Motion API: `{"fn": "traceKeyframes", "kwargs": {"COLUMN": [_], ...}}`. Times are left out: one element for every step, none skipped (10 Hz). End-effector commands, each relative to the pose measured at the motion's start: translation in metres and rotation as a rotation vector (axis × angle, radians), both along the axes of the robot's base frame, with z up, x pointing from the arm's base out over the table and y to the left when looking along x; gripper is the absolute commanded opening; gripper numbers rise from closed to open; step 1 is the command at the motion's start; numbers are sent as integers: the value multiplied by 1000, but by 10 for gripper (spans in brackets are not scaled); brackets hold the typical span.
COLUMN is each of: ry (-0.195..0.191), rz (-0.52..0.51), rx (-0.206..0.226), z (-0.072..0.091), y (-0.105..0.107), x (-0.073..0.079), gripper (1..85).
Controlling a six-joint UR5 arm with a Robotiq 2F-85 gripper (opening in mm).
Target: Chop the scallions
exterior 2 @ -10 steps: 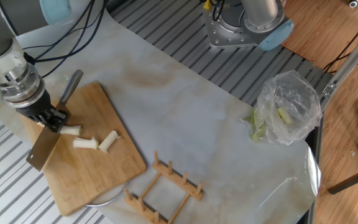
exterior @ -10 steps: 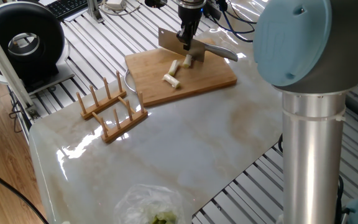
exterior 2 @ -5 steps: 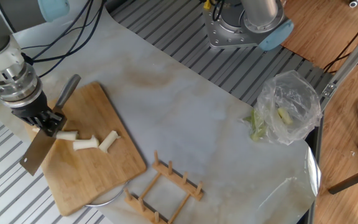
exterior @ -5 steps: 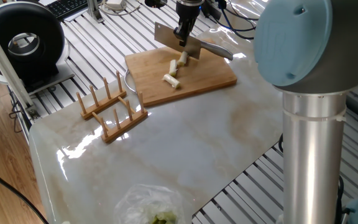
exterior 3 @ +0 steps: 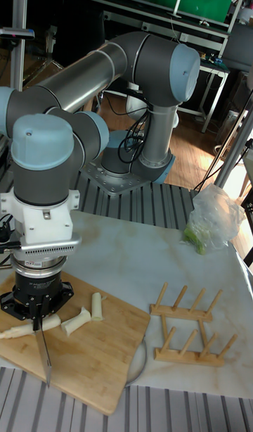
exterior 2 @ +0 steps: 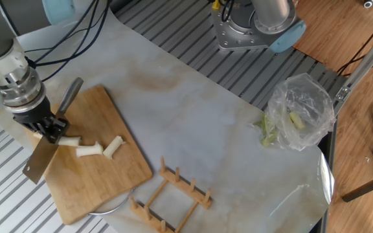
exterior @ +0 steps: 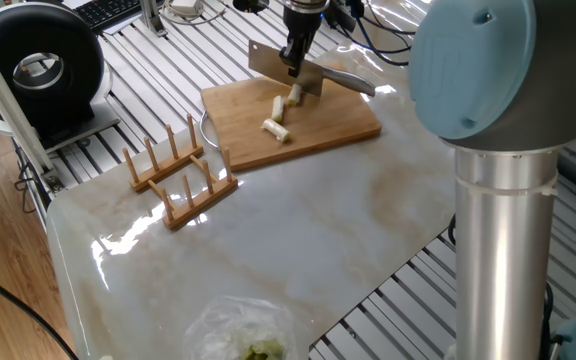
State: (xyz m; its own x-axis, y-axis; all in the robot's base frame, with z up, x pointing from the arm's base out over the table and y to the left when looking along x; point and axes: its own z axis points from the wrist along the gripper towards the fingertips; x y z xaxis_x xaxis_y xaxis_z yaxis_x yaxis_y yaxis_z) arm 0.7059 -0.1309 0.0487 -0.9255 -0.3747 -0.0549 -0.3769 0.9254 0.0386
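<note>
**Cleaver held above the cut stalk**

The scallions (exterior 2: 89, 148) lie as short pale pieces in a loose row on the wooden cutting board (exterior 2: 102, 184), toward its far end from the rack. In the tall fixed view two stubs show side by side, with a longer piece at the left end, under the tool.

The hand (exterior 2: 48, 125) is closed tight on the blade of a cleaver (exterior 2: 41, 162), its fingers pinching the top of the blade ahead of the handle. The blade hangs edge-down over the leftmost piece; whether the edge touches the stalk or the board cannot be told. The silvery handle sticks out behind the hand, over the board's edge.

The board rests on the marble-patterned bench (exterior 2: 199, 123), its curved metal handle sticking out at one end. Near it stands a wooden dish rack (exterior 2: 173, 191). Well apart, at the bench's other end, sits a clear plastic bag (exterior 2: 296, 113) with green bits inside.
</note>
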Motion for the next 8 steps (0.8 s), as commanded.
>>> {"fn": "traceKeyframes", "kwargs": {"ry": [9,17,24,29,30,18,15,14], "rz": [4,5,7,8,8,6,8,8], "rx": [0,-4,-4,-4,-6,-4,-4,-11], "z": [-1,2,6,8,6,0,-4,-4], "y": [-2,-3,-4,-6,-6,-7,-10,-13], "x": [-3,-6,-10,-13,-15,-15,-16,-18], "gripper": [13,13,13,13,13,13,13,13]}}
